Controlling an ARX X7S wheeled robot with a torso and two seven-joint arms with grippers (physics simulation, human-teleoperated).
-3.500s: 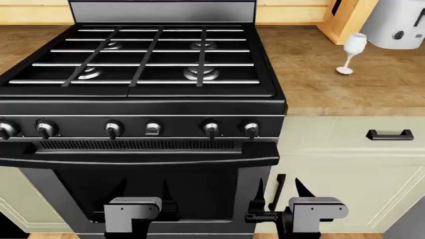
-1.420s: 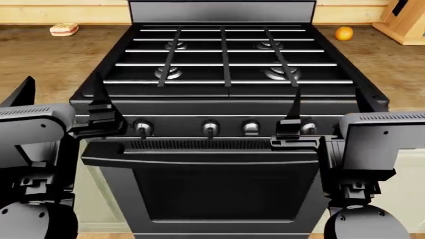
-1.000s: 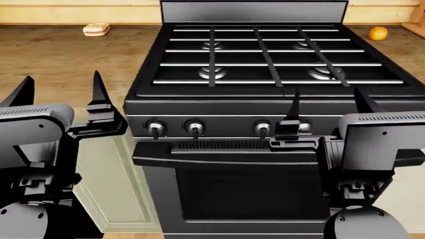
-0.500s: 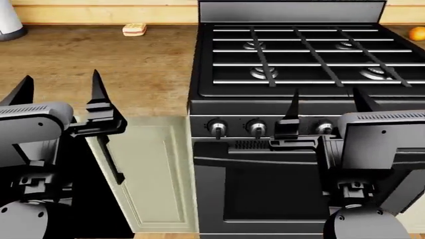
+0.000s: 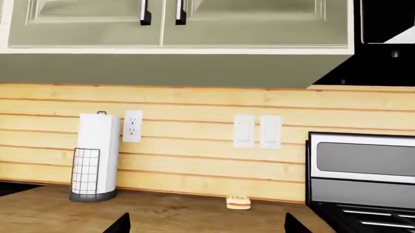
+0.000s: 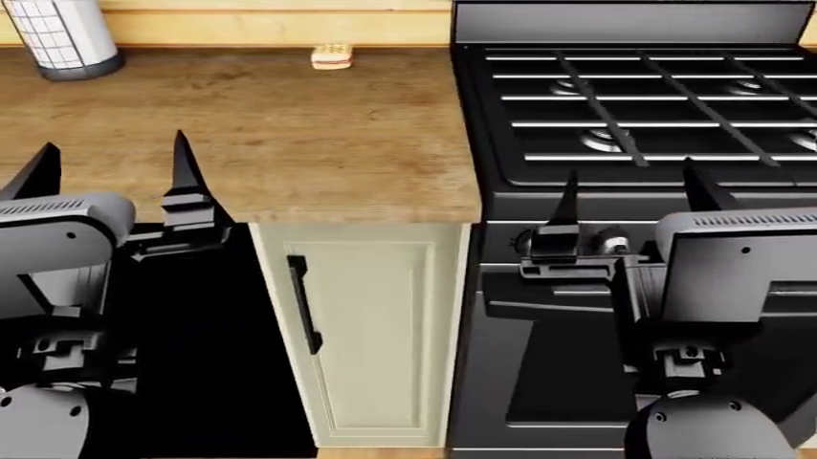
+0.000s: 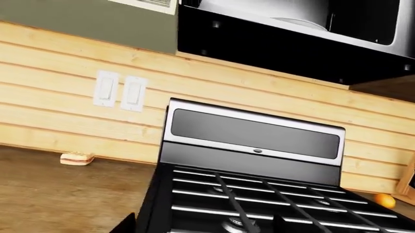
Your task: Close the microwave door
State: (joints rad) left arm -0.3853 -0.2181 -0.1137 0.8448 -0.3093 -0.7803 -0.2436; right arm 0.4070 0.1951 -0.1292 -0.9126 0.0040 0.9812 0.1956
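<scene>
While both arms hang clear, the microwave [image 7: 292, 34] above the stove [image 6: 638, 124] sits untouched. Left gripper [image 6: 109, 182] and right gripper [image 6: 632, 206] gape, holding nothing; closing not yet begun

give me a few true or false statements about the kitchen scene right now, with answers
1. The paper towel roll stands on the wooden counter. True.
2. The left claw holds the sandwich. False: both claws are open and empty; the sandwich lies by the backsplash.
3. The stove is right of the counter in the head view. True.
4. A pot sits on the stove burners. False: the grates are bare.
5. The right claw is shut. False: its fingers are spread apart.
</scene>
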